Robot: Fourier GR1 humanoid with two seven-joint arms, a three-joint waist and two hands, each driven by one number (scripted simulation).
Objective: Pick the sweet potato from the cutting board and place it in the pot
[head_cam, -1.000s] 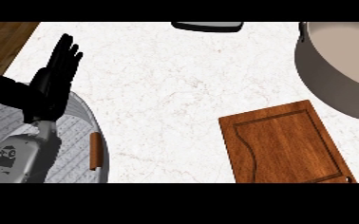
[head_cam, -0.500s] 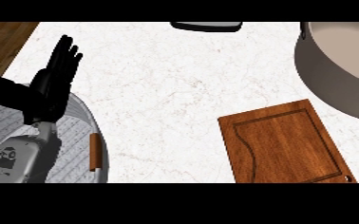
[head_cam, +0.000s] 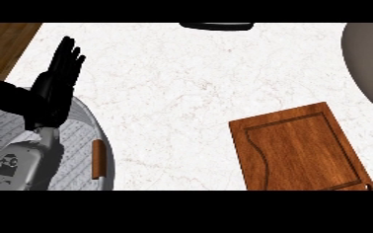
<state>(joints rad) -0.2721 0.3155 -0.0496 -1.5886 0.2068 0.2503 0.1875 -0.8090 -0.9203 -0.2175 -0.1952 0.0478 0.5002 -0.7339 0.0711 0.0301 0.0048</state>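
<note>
- Worktop (head_cam: 189,89): white stone-like surface with faint grey and pinkish veining; it fills most of the head view. A strip of brown wood shows beyond its upper left corner.
- Cutting board (head_cam: 302,150): rectangular slab of reddish-brown wood with visible grain and a groove running inside its edge; it lies flat at lower right, slightly rotated, with its top bare. The sweet potato is not visible on it or anywhere else in view.
- Pot (head_cam: 360,54): only a curved grey wall shows, cut off by the right edge, well apart from the board's upper corner.
- Left hand (head_cam: 55,86): black, fingers straight and together, pointing up; open and holding nothing, at the left edge above its grey forearm.
- Right hand: outside the view.
- Dark object (head_cam: 217,25): flat, black, rounded shape at the top edge; too cropped to identify.
</note>
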